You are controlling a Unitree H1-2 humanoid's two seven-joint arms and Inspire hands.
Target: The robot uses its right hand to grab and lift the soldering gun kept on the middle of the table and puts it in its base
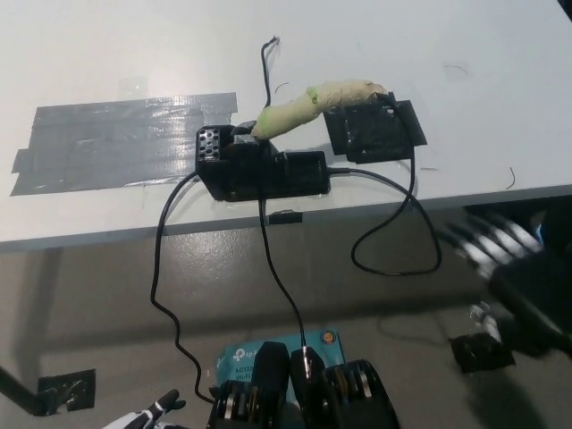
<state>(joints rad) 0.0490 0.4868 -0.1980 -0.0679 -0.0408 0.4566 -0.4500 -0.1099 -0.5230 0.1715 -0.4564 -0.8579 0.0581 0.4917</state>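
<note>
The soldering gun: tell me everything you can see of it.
The soldering gun has a handle wrapped in what looks like pale yellow-green tape. It lies tilted, its lower end set into the black base near the table's front edge, its upper end against a black block. A thin black wire shows just beyond it. No hand touches it; the right hand is blurred, off the table.

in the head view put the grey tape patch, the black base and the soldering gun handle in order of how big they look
1. Grey tape patch: clearly the largest, spread wide across the table.
2. Black base: a long block near the table edge.
3. Soldering gun handle: the slimmest, though almost as long as the base, so these two are close.
</note>
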